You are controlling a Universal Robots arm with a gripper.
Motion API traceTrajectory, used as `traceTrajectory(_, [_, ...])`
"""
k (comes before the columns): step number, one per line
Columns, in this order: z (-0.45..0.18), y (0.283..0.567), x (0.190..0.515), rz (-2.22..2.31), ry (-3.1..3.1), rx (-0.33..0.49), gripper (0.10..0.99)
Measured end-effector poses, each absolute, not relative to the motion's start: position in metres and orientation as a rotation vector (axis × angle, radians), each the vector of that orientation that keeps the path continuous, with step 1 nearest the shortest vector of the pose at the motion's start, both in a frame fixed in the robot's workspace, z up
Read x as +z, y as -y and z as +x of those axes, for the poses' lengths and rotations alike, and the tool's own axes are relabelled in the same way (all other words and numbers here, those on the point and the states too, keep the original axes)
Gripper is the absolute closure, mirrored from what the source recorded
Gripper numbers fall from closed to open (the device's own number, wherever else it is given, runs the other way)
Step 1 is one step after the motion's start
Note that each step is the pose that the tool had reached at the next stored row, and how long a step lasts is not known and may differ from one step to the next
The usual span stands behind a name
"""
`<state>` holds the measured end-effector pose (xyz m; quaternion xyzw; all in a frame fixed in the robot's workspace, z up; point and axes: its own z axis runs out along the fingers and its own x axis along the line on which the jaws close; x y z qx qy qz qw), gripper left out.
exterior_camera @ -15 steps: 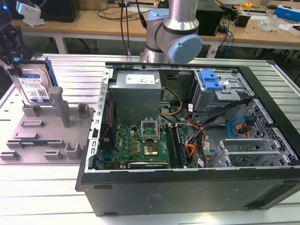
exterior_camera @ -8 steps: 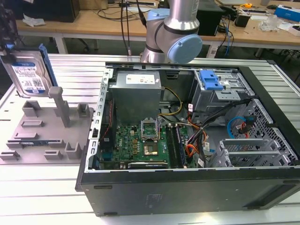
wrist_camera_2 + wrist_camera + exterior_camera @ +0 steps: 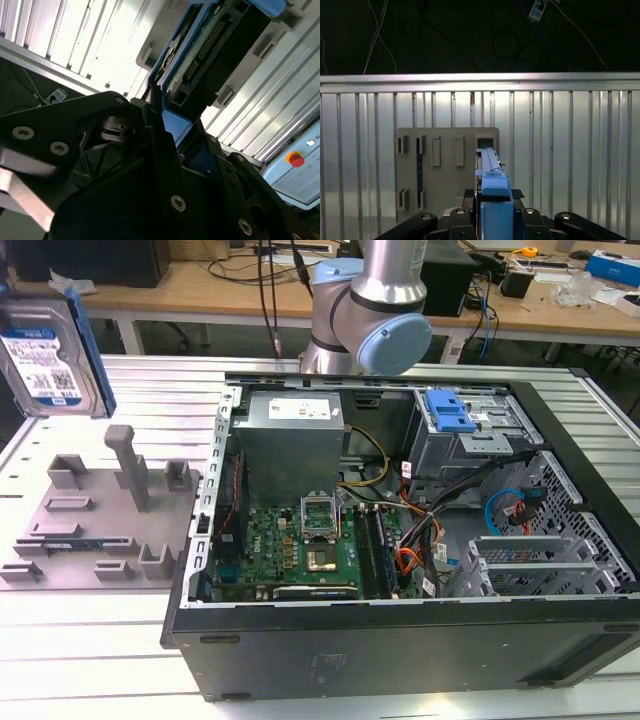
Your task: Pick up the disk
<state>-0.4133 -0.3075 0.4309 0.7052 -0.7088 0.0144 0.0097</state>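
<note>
At the exterior view's far left, the disk [image 3: 45, 360] hangs in the air, upright, its printed label facing the camera, well above the grey fixture plate [image 3: 95, 530] that lies on the slatted metal table [image 3: 90, 660]. In the first wrist view, the gripper [image 3: 492, 207] has its black fingers [image 3: 470, 205] closed against the blue rails of the disk [image 3: 490, 160], which is seen edge-on above the plate [image 3: 445, 170]. To the right stands the open computer case [image 3: 400, 640], with the grey power supply box [image 3: 295, 440] inside and the robot arm [image 3: 375, 300] behind it.
</note>
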Motion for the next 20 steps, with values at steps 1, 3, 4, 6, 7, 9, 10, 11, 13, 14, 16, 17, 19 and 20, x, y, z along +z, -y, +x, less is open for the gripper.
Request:
traceTrajectory(1, [-0.413, 0.307, 0.441, 2.202, 2.213, 0.045, 0.722])
traceTrajectory(3, [-0.413, 0.307, 0.461, 2.202, 2.213, 0.045, 0.722])
traceTrajectory(4, [-0.413, 0.307, 0.466, 2.202, 2.213, 0.045, 0.722])
traceTrajectory(6, [-0.413, 0.307, 0.477, 2.202, 2.213, 0.045, 0.722])
traceTrajectory(7, [-0.413, 0.307, 0.482, 2.202, 2.213, 0.045, 0.722])
traceTrajectory(9, [-0.413, 0.307, 0.494, 2.202, 2.213, 0.045, 0.722])
traceTrajectory(10, [-0.413, 0.307, 0.496, 2.202, 2.213, 0.044, 0.722])
traceTrajectory(11, [-0.413, 0.308, 0.497, 2.204, 2.215, 0.041, 0.722])
traceTrajectory(13, [-0.413, 0.307, 0.497, 2.205, 2.217, 0.038, 0.722])
traceTrajectory(14, [-0.413, 0.308, 0.497, 2.206, 2.217, 0.037, 0.722])
traceTrajectory(16, [-0.413, 0.308, 0.497, 2.206, 2.217, 0.036, 0.722])
traceTrajectory(17, [-0.413, 0.308, 0.497, 2.206, 2.217, 0.036, 0.722])
traceTrajectory(19, [-0.413, 0.308, 0.497, 2.207, 2.218, 0.034, 0.722])
traceTrajectory(20, [-0.413, 0.308, 0.497, 2.208, 2.219, 0.032, 0.722])
